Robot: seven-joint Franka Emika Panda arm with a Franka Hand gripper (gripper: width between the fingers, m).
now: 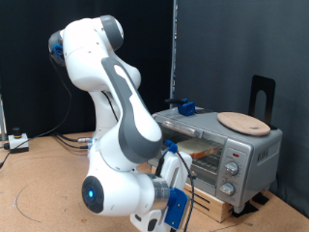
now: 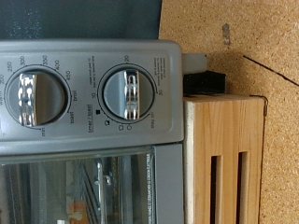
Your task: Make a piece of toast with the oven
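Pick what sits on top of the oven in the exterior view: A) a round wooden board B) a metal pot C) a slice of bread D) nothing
A: a round tan wooden board lies flat on the roof of the oven, toward the exterior view's right.

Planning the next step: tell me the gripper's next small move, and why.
Probably ease the gripper toward the knob centred in the wrist view: the toast seems already inside the oven, door shut, and no finger touches a knob yet.
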